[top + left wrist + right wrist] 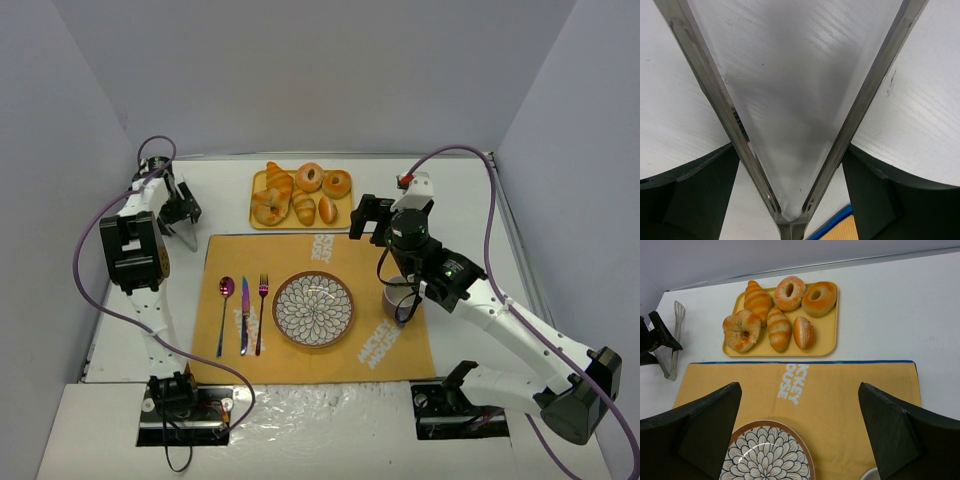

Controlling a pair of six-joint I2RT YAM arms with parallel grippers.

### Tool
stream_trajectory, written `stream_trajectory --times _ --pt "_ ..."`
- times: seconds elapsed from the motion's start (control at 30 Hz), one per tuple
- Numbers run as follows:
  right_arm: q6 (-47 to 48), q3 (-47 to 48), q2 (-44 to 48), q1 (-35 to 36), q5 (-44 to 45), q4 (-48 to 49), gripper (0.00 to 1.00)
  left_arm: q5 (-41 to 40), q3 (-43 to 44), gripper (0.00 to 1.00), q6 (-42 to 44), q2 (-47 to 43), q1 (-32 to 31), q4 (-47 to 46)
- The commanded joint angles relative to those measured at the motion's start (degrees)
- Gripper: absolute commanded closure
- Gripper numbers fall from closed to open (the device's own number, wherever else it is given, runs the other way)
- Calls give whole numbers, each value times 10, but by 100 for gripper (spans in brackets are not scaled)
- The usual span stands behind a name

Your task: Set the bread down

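The bread lies on a yellow tray (257, 180) at the back. A round knotted bun (268, 209) sits at the tray's front left, also in the right wrist view (741, 330). An elongated ridged roll (303, 208) lies right of it (778, 327), with a second ridged roll (757, 297) behind. My right gripper (368, 217) is open and empty above the mat, in front of the tray (799, 387). My left gripper (185, 212) is open, left of the mat, straddling metal tongs (790, 220) that lie on the table (675, 335).
Two ring doughnuts (789, 292) (819, 298) and a small oval roll (803, 332) share the tray. A patterned plate (313, 275) sits on the orange mat (370, 340), with a spoon (225, 300), knife (243, 315) and fork (262, 310) to its left and a cup (397, 297) to its right. Walls enclose three sides.
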State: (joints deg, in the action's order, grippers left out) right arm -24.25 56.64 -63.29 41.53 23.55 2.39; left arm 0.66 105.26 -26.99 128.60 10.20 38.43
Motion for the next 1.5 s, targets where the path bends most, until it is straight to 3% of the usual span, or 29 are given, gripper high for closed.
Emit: stream_trajectory --times 0.0,0.33,0.6,0.93,1.27,1.47 --pt "-9 -3 4 -6 6 40 0 3 24 24 6 -4 -3 11" --pt "-10 -7 9 -6 7 40 0 0 32 42 7 6 -18 21" --pt "-10 -6 11 -7 5 40 0 0 32 53 -1 -43 -28 24" --pt "-7 -4 -1 -8 -1 47 0 -34 -6 55 2 -196 -38 28" --pt "-8 5 -15 -10 -13 49 0 -51 -42 54 12 -290 -62 34" --pt "-8 3 -16 -10 -11 49 0 -46 -48 53 30 -323 -125 54"
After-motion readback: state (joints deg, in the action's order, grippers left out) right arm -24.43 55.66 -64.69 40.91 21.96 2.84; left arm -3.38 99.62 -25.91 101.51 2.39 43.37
